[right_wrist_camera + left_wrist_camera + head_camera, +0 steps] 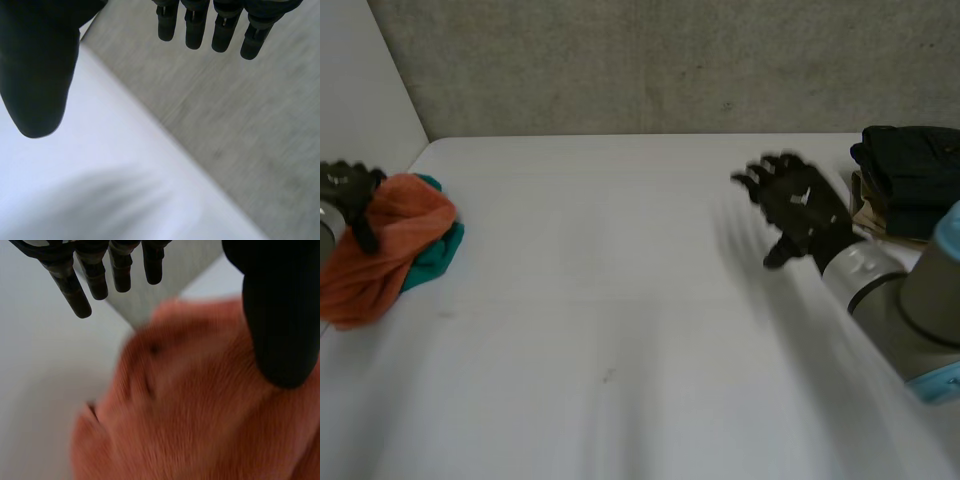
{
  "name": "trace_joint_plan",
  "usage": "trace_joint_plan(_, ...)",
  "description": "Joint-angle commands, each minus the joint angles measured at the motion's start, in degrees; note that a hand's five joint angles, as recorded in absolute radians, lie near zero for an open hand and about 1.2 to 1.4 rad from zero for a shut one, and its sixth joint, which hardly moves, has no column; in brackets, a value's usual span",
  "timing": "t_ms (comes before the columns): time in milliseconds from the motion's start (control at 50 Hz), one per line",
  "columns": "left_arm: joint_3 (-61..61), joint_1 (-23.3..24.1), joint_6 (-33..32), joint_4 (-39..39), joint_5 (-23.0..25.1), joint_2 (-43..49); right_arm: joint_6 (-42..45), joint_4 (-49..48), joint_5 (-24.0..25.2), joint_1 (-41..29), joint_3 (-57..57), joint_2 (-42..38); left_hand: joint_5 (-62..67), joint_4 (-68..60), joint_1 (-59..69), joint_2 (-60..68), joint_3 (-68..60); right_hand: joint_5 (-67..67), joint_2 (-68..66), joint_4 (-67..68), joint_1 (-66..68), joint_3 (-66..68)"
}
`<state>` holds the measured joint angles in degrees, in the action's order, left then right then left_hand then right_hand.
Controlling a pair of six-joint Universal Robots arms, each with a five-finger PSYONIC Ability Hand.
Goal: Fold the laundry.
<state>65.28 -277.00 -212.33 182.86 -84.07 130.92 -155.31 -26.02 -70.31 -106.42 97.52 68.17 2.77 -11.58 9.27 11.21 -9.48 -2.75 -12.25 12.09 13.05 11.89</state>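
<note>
- Lying bunched at the left edge of the white table (620, 300), a crumpled orange fleecy cloth (380, 250) is seen on top of a teal cloth (442, 250). A strip of the teal cloth sticks out on the side toward the table's middle.
- The left hand (348, 188) is placed over the far part of the orange fleecy cloth, at the table's left edge.
- In the left wrist view its fingers (75, 295) are held straight and slightly spread, clear of the fleece and reaching out in front of the white side panel and the grey wall. Its thumb (282, 320) is stretched out above the orange pile.
- The left hand is thus wide and relaxed, with nothing pinched. The thumb may be resting on the fleece, but contact cannot be judged for certain.
- The right hand (805, 210) is held above the right half of the table, well apart from both cloths, and nothing is held in it.
- In the right wrist view its fingers (195, 30) are extended straight and its thumb (37, 80) is set wide of them.
- A stack of dark folded garments (910, 175) is placed at the table's far right corner, near the right hand, with a tan layer (867, 215) under it.
- A grey concrete wall (670, 60) is seen behind the table.
</note>
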Motion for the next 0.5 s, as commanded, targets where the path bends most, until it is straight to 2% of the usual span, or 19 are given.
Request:
trace_joint_plan(20, -5.25, -1.53, -3.00, 4.79, -3.02, 9.26, 5.63, -0.79, -2.20, -0.19, 1.09, -3.75, 42.58, -43.78, 46.08, 44.14, -45.87, 2.75, 2.25, -2.09, -3.05, -1.89)
trace_joint_plan(40, -5.43, -1.44, -2.91, 4.79, -3.03, 9.17, 5.63, -1.05, -2.20, -0.10, 1.09, -3.66, 59.84, -61.03, 63.34, 61.40, -63.13, 2.75, 2.25, -2.09, -3.05, -1.89)
trace_joint_plan(60, -5.43, -1.27, -2.56, 4.79, -2.94, 8.74, 5.54, -1.58, -2.29, 0.07, 1.35, -3.40, 67.15, -68.35, 70.66, 68.72, -70.45, 2.75, 2.25, -2.09, -3.05, -1.89)
trace_joint_plan(160, -3.85, 2.24, 2.79, 5.14, -2.59, 0.67, 4.23, -2.90, -2.73, 1.13, 1.79, -1.03, 67.23, -68.42, 70.73, 68.79, -70.52, 2.75, 2.25, -2.09, -3.05, -1.89)
trace_joint_plan(240, -2.53, 6.90, 10.87, 6.90, -1.89, -8.74, 1.77, -4.04, -2.82, 2.18, 2.41, 1.35, 67.23, -68.42, 70.73, 68.79, -70.52, 2.75, 2.25, -2.09, -3.05, -1.89)
trace_joint_plan(260, -2.27, 9.17, 14.28, 7.42, -1.45, -12.58, 1.24, -4.30, -2.90, 2.45, 2.49, 1.70, 67.23, -68.42, 70.73, 68.79, -70.52, 2.75, 2.25, -2.09, -3.05, -1.89)
trace_joint_plan(340, -2.44, 15.77, 21.33, 7.43, -0.30, -20.52, -0.08, -5.36, -3.96, 3.33, 2.67, 2.58, 67.23, -68.42, 70.73, 68.79, -70.52, 2.75, 2.25, -2.09, -3.05, -1.89)
trace_joint_plan(400, -3.05, 21.38, 24.58, 7.16, 0.23, -24.73, -0.52, -5.27, -4.92, 4.38, 2.58, 2.84, 67.23, -68.42, 70.73, 68.79, -70.52, 2.75, 2.25, -2.09, -3.05, -1.89)
trace_joint_plan(500, -3.32, 30.19, 25.21, 6.99, -0.48, -27.30, -0.79, -5.27, -5.80, 6.14, 2.41, 3.02, 67.23, -68.42, 70.73, 68.79, -70.52, 2.75, 2.25, -2.09, -3.05, -1.89)
